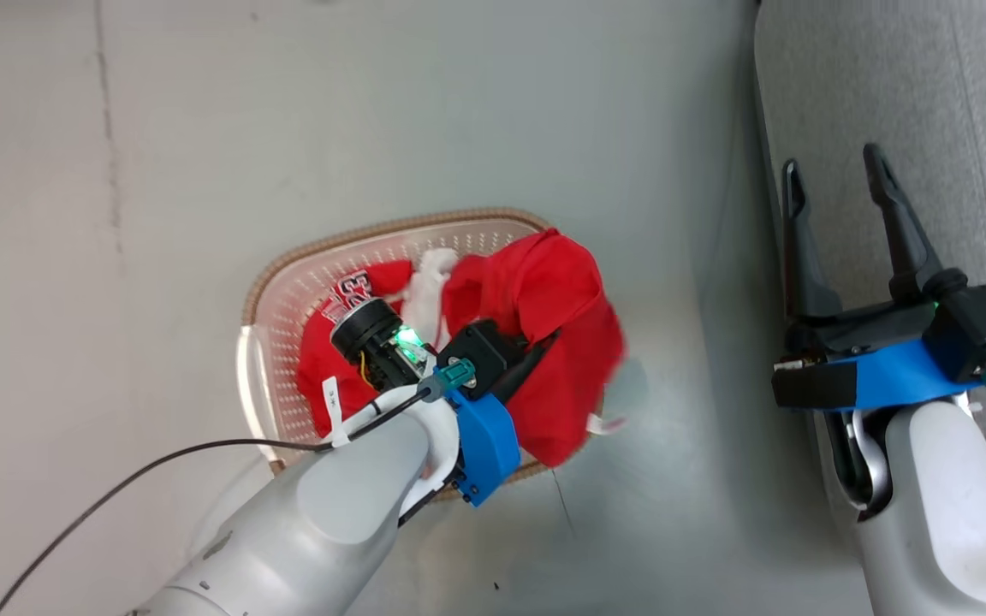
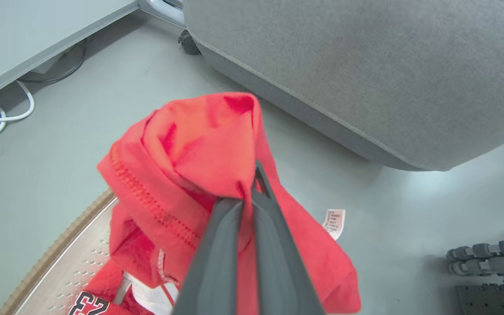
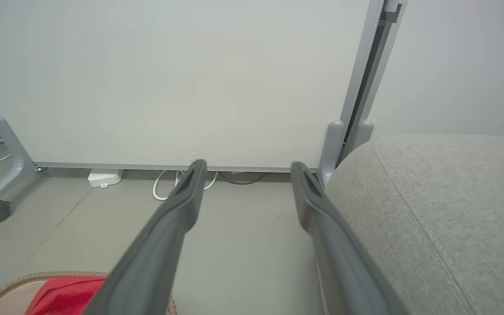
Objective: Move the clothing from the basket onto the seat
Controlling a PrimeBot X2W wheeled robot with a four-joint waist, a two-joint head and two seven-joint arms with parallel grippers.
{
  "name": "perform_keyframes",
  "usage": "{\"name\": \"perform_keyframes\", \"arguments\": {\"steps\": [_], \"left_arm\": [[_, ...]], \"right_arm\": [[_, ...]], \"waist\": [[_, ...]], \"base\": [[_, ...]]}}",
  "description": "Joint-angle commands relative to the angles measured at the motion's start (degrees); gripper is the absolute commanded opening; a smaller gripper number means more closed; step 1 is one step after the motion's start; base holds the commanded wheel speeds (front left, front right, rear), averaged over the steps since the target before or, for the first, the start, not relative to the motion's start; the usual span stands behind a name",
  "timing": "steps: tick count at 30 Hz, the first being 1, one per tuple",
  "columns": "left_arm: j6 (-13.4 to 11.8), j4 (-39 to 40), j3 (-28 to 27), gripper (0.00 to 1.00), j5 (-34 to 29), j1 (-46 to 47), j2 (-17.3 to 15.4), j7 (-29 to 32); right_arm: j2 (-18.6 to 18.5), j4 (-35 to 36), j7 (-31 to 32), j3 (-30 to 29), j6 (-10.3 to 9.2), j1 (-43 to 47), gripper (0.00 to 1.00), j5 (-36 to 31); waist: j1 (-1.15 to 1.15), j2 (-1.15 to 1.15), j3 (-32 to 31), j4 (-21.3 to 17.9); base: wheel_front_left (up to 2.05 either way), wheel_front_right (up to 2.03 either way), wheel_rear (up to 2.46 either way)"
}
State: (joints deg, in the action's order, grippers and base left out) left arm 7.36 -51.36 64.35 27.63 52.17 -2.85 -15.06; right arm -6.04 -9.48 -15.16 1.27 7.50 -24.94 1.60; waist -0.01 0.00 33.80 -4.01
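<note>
Left gripper (image 2: 255, 175) clamped on plain red garment (image 2: 199, 144) over basket (image 1: 288, 282); right gripper (image 1: 831, 162) open by grey seat (image 1: 929, 85). Grey floor (image 1: 373, 103), white panel (image 3: 169, 78) behind. Second garment (image 1: 354, 291) reads "23"; tag (image 2: 334, 223) illegible.

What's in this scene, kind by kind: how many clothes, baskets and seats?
Bright red garments: 2, plain red garment with white tag and red garment with white "23"
Cream perforated plastic basket, brown woven-look rim: 1
Large grey fabric seat: 1
Total: 4
</note>
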Motion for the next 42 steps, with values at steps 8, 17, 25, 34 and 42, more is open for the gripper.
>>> {"name": "perform_keyframes", "arguments": {"steps": [8, 17, 25, 34, 42], "left_arm": [[-1.51, 6.85, -5.80, 0.00, -1.71, -4.70, -0.14, -0.17], [-2.01, 12.66, -11.45, 0.00, -3.86, -7.45, -1.15, -0.18], [-2.04, 15.45, -14.86, 0.00, -4.56, -6.40, -1.02, -0.17], [-1.40, 15.66, -15.80, 0.00, -4.21, -3.98, -0.66, -0.17], [-0.96, 15.13, -14.93, 0.00, -3.09, -3.47, -0.42, -0.17]], "right_arm": [[-0.25, -1.64, 0.00, -0.84, -0.02, 4.74, 1.00, 0.00], [0.54, -2.82, 0.00, -1.74, -0.02, 9.76, 1.00, -0.16], [1.28, -3.67, -0.01, -2.77, -0.02, 13.96, 1.00, -0.22], [2.13, -4.30, 0.00, -3.43, -0.02, 17.68, 1.00, -0.40], [2.75, -3.59, -0.01, -2.33, -0.02, 19.36, 1.00, -0.41]], "waist": [[0.01, 0.00, -11.29, 3.42], [0.01, 0.00, -19.87, 4.82], [0.01, 0.00, -25.61, 5.61], [0.01, 0.00, -30.76, 5.98], [0.01, 0.00, -32.66, 6.06]], "base": [[0.00, 0.00, 0.00], [0.00, 0.00, 0.00], [0.00, 0.00, 0.00], [0.00, 0.00, 0.00], [0.00, 0.00, 0.00]]}}
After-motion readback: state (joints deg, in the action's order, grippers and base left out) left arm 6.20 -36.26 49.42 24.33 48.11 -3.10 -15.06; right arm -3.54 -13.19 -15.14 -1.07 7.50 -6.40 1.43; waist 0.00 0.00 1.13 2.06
